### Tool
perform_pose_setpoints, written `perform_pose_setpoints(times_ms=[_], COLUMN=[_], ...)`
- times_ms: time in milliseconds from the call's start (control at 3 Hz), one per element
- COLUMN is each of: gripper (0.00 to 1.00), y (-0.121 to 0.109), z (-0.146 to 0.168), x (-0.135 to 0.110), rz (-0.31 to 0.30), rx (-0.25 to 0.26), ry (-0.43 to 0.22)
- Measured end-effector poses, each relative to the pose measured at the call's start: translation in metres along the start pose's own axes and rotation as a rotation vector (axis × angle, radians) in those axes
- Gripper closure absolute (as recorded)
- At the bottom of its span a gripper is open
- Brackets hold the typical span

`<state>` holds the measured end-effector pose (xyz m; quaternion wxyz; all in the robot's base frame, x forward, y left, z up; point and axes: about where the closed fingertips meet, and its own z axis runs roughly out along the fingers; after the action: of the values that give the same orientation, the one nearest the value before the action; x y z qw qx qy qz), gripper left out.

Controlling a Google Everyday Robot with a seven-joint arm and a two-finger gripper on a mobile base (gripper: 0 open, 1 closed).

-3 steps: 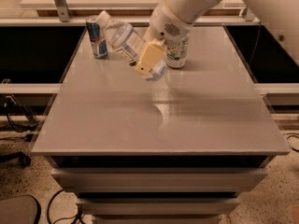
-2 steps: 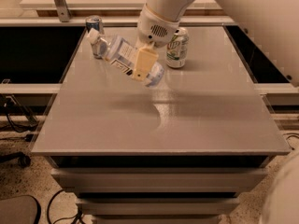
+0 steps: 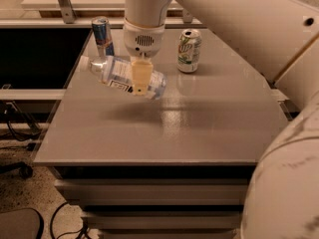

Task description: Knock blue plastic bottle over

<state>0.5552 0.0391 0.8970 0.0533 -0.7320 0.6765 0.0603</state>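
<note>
The blue plastic bottle (image 3: 113,71) is clear and bluish with a white cap and a white-and-blue label. It is steeply tilted, almost on its side, with the cap to the left, over the back left of the grey table (image 3: 199,128). My gripper (image 3: 140,77) comes down from above and sits right against the bottle's middle, covering part of it. The bottle is held up off the table.
A slim blue-silver can (image 3: 102,34) stands upright at the back left corner, just behind the bottle's cap. A green-white soda can (image 3: 189,50) stands upright at the back right. My white arm fills the right side of the view.
The gripper and the bottle have moved left across the back of the table. The bottle has tipped further toward horizontal, cap to the left. Both cans still stand.
</note>
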Motion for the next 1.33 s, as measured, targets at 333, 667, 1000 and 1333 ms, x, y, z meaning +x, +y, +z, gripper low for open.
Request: perform_pose_setpoints(times_ms=[333,667,1000,1333], gripper=[1.00,1.00,0.82,0.59], y=[0.004,0.009,0.011,0.013], z=[0.011,0.026,0.037,0.045], x=[-0.008,-0.014,-0.019,-0.023], rz=[-0.014,-0.020,-0.017,-0.014], rx=[-0.010,-0.027,-0.043,-0.058], ry=[0.067,0.132,0.156,0.160])
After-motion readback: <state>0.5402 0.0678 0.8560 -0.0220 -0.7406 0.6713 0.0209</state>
